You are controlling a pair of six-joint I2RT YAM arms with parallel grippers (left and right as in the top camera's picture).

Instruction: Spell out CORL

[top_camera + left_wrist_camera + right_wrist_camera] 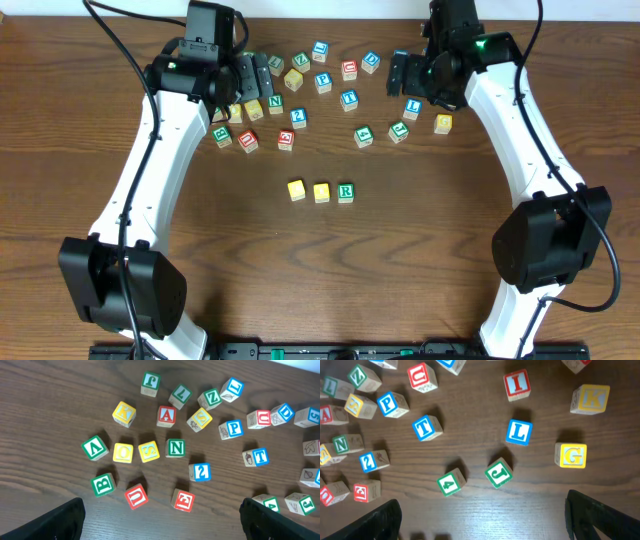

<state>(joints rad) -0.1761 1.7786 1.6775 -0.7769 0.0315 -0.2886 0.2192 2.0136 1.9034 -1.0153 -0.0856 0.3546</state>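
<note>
Three cubes stand in a row mid-table: a yellow-topped cube (296,190), a second yellow-topped cube (321,192) and the green-framed R cube (345,192). The blue-framed L cube (412,108) (519,432) lies in the scattered pile at the back right. My right gripper (415,80) (490,525) hovers open above the table just short of the L cube, with nothing between its fingers. Over the left part of the pile my left gripper (248,80) (162,527) is also open and empty.
Several loose letter cubes are strewn across the back of the table. Around the L cube lie a green J (498,473), a green 4 (451,482), a yellow G (572,455) and a red I (516,385). A red A (166,415) and a green N (175,447) lie under the left gripper.
</note>
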